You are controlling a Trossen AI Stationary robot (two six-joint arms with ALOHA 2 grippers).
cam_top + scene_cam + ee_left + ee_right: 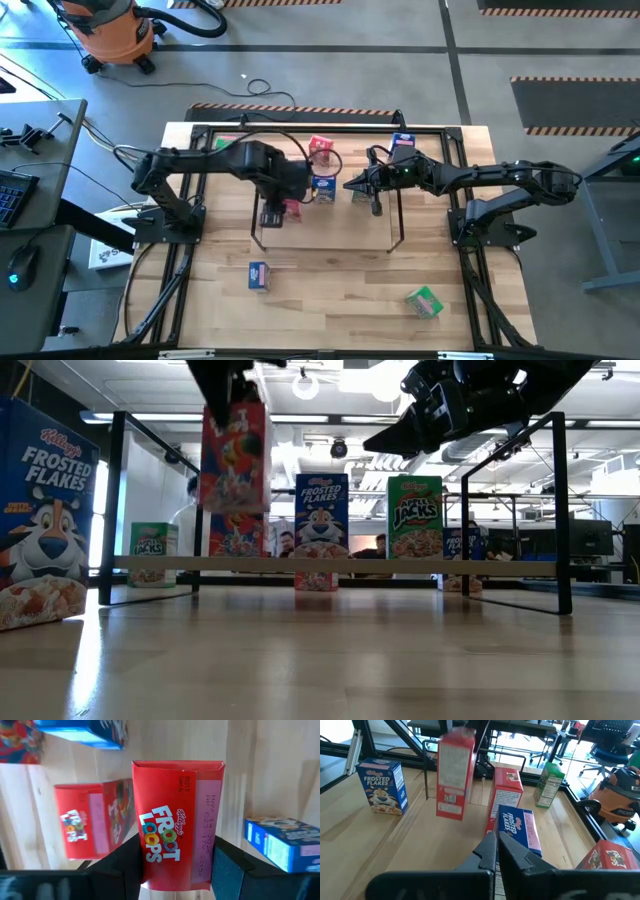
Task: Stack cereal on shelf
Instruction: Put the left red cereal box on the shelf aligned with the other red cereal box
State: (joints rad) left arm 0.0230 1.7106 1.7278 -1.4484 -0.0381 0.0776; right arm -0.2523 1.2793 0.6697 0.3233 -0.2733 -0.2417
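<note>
A red Froot Loops cereal box (235, 455) hangs upright over the shelf (520, 566), with my left gripper (176, 867) shut on it. The shelf is a low black wire rack (399, 215) in the middle of the table. On it stand a red box (237, 538), a blue Frosted Flakes box (321, 510) and a green Apple Jacks box (415, 515). My right gripper (497, 842) is shut on nothing and hovers over the shelf's right part (350, 185). My left gripper pinches the red box at its upper end (150, 865) between its two fingers, one finger (122, 870) on each side. The fingers come from above, pointing down. The box hangs upright below them, clear of the shelf and of the red box under it.
A blue box (258, 275) lies on the near left of the table and a green one (425, 300) on the near right. A blue box (402, 143) stands at the far right. A black rail frame (185, 250) borders the tabletop.
</note>
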